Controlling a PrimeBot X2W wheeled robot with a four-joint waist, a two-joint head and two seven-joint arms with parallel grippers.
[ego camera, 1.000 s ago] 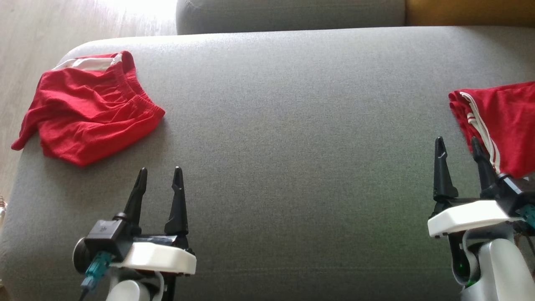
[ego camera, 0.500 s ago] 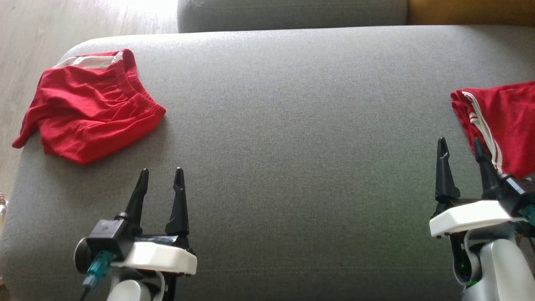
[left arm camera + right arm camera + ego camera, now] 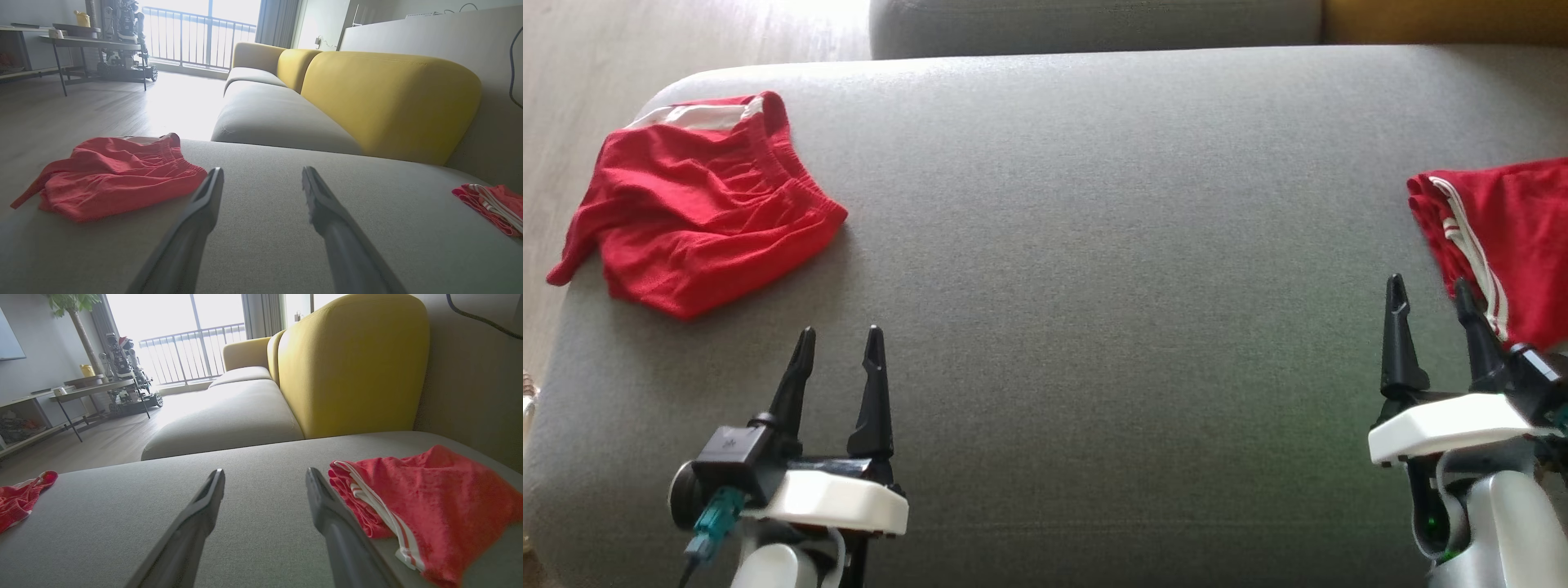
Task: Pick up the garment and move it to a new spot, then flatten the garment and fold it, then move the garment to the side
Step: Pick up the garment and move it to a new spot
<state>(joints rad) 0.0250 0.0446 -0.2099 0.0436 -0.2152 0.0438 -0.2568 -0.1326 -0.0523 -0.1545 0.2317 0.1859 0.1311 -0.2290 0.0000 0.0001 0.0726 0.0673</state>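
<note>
A crumpled red garment (image 3: 694, 220) with an elastic waistband lies at the far left of the grey cushion (image 3: 1094, 245), also seen in the left wrist view (image 3: 110, 177). A second red garment (image 3: 1503, 237) with white stripes lies folded at the right edge (image 3: 425, 498). My left gripper (image 3: 840, 331) hovers open and empty near the front, below and right of the crumpled garment (image 3: 262, 169). My right gripper (image 3: 1429, 282) is open and empty, its right finger just beside the striped garment's edge (image 3: 264, 471).
Beyond the cushion are another grey seat (image 3: 1094, 24) and yellow backrests (image 3: 388, 98). Wooden floor (image 3: 588, 65) lies past the cushion's left edge. A dark-legged table (image 3: 98, 45) with clutter stands by the bright window.
The right gripper has drawn back slightly from the striped garment. The head view has shifted a little. The left gripper and both garments stay put.
</note>
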